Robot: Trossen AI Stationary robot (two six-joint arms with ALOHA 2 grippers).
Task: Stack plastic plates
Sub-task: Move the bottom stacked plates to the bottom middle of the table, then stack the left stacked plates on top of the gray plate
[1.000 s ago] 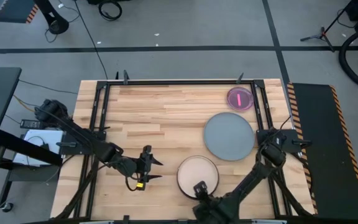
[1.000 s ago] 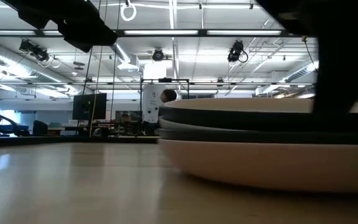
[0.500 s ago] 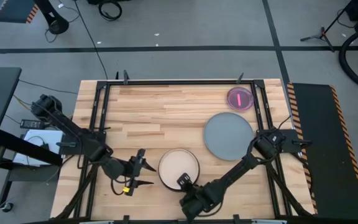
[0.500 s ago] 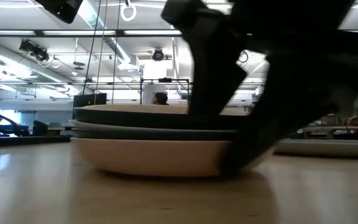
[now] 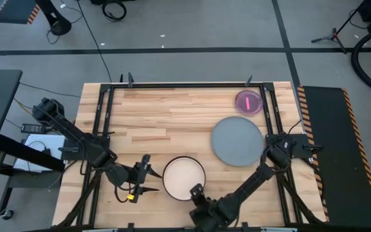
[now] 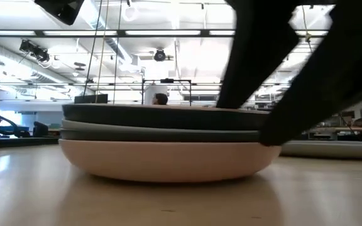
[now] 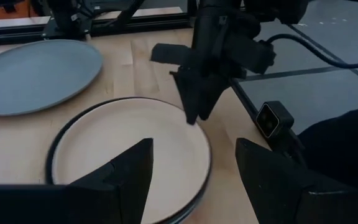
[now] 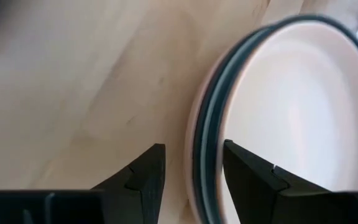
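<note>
From above, a stack of plates (image 5: 184, 178) with a cream top sits near the front of the wooden surface (image 5: 166, 116); a grey plate (image 5: 237, 140) and a small pink plate (image 5: 248, 102) lie to the right, further back. The left claw (image 5: 145, 176) waits released just left of the stack. The right claw (image 5: 196, 191) is at its front right rim.

At table height, the stack (image 6: 162, 141) shows a pink bottom plate under darker ones.

The right wrist view shows the right claw (image 8: 190, 171) released, its prongs apart over the rim.

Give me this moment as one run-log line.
right gripper: open, at near rim of medium plate stack | left gripper: open, beside stack | large grey plate: apart | small pink plate: far corner
</note>
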